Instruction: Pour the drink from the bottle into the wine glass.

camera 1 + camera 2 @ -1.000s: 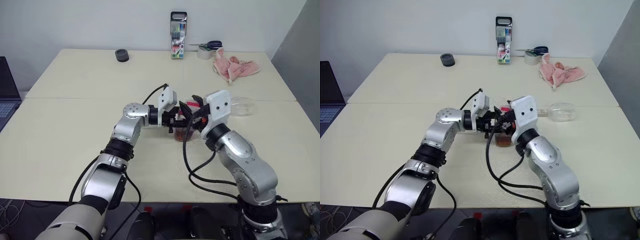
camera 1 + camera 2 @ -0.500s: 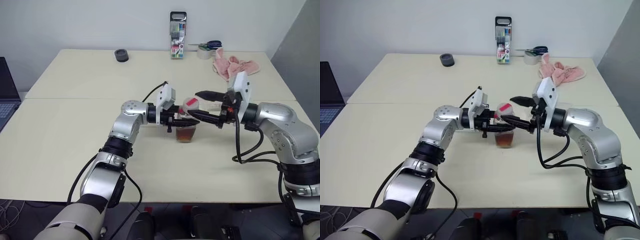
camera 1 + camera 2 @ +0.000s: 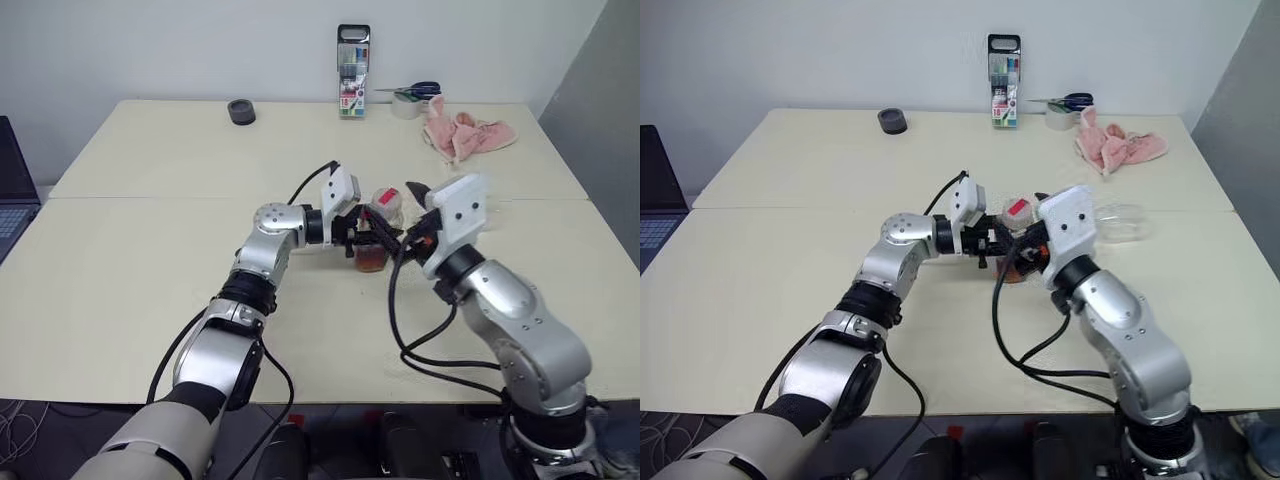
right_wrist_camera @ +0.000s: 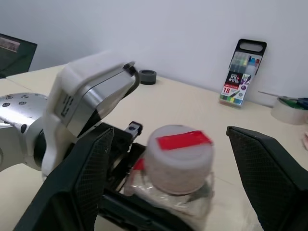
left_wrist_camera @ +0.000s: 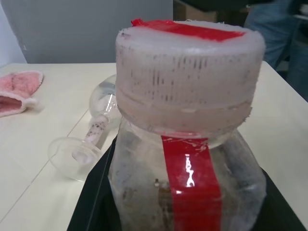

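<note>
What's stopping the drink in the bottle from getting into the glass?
The white cap is on the bottle, which the left tool holds, and the glass lies on its side on the table.

Desk (image 3: 150,280) centre crowded: left tool (image 3: 368,236) clamped on the bottle (image 3: 378,232), right tool (image 4: 168,159) spread wide to either side of the white cap (image 4: 179,153), no room between them. Wine glass (image 3: 1118,221) lies on its side just beyond. Far edge obstacles: marker case (image 3: 353,57), tape roll (image 3: 406,104), scissors (image 3: 425,89), pink cloth (image 3: 465,135), black roll (image 3: 240,111). Near and left desk open.
</note>
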